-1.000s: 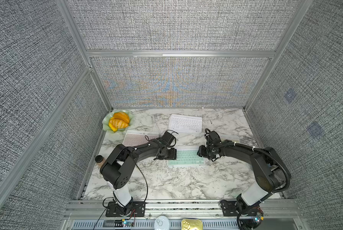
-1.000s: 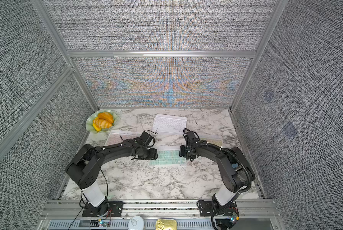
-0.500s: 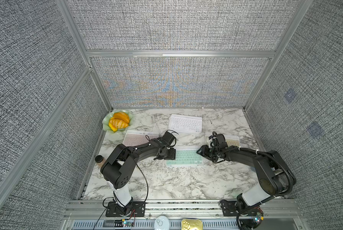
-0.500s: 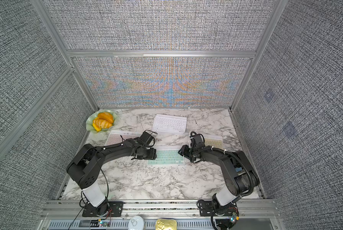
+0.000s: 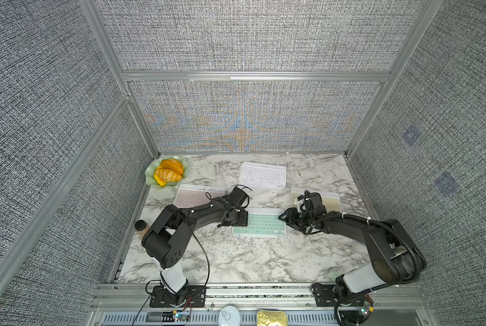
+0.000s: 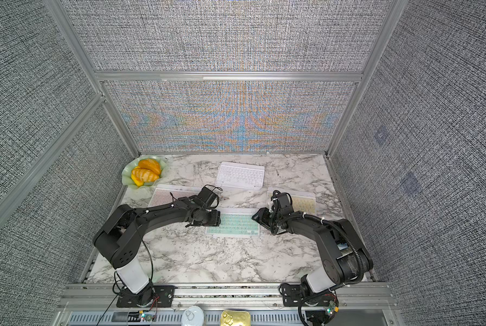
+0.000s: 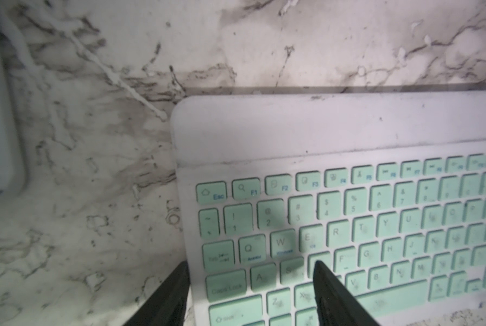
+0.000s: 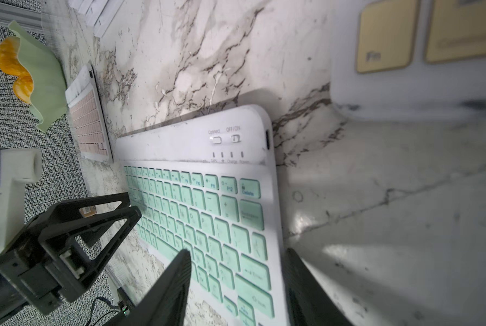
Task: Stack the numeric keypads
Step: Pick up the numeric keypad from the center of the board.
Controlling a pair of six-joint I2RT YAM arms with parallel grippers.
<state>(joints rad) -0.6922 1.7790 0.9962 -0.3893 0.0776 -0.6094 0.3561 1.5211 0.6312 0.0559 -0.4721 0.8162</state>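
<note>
The mint green keypad (image 5: 261, 225) (image 6: 234, 225) lies flat mid-table in both top views. My left gripper (image 5: 243, 219) (image 7: 249, 268) stands open across its left end, one finger beside the edge and the other over the keys. At the right end my right gripper (image 5: 285, 219) (image 8: 237, 252) is also open, one finger over the keys, the other on the table past the edge. A white keypad (image 5: 263, 175) lies at the back, a pink keypad (image 5: 192, 196) at the left and a yellow keypad (image 5: 328, 199) at the right, partly behind the right wrist.
A green dish (image 5: 151, 180) with orange pieces sits in the back left corner. A small brown cup with a dark lid (image 5: 141, 225) stands at the table's left edge. Metal-framed fabric walls close in three sides. Two tins (image 5: 273, 318) lie below the front rail.
My right gripper has dropped lower and drawn back a little to the keypad's right edge. The mint green keypad and my left gripper have shifted slightly to the left.
</note>
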